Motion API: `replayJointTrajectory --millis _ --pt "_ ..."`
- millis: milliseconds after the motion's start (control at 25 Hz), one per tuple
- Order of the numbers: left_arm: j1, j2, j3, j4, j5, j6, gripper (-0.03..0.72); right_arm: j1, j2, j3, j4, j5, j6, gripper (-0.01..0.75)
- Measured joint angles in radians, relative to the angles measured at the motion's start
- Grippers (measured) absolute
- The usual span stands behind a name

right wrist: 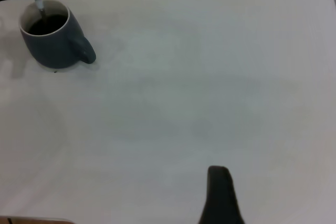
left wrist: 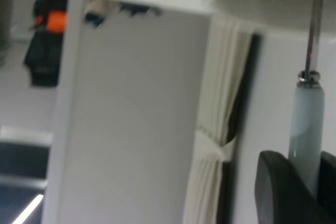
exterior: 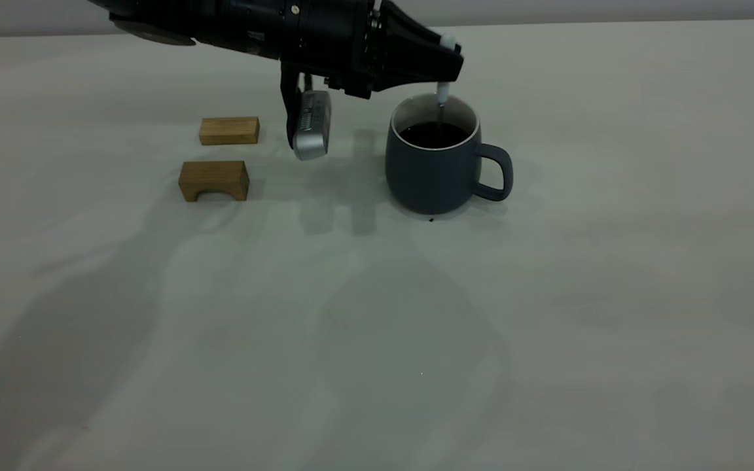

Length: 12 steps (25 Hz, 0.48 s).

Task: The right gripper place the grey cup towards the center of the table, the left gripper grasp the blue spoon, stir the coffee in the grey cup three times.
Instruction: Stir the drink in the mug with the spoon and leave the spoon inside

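Spoon axis vertical: we see the left gripper point(exterior: 446, 62), upper centre, clamping the blue spoon point(exterior: 443, 93) directly above the grey cup point(exterior: 434, 157). Bowl dips into the coffee point(exterior: 434, 135). Right gripper point(right wrist: 220, 195) well apart; it is open.

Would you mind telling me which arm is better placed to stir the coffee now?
Left. The left gripper holds the blue spoon upright, dipped in the grey cup. The right gripper is far away.

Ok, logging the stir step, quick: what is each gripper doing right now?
Left gripper: shut on the blue spoon, over the grey cup.
Right gripper: away from the cup; open.
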Motion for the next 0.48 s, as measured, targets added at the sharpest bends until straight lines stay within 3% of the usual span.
replayJointTrajectory --millis 240,480 --pt "0.002 0.0 -0.001 -0.041 -0.043 0.135 0.151 0.0 0.0 0.0 0.0 0.0 0.0 0.592" --pt "0.002 0.0 -0.001 -0.051 0.101 0.139 0.151 0.0 0.0 0.0 0.0 0.0 0.0 0.592"
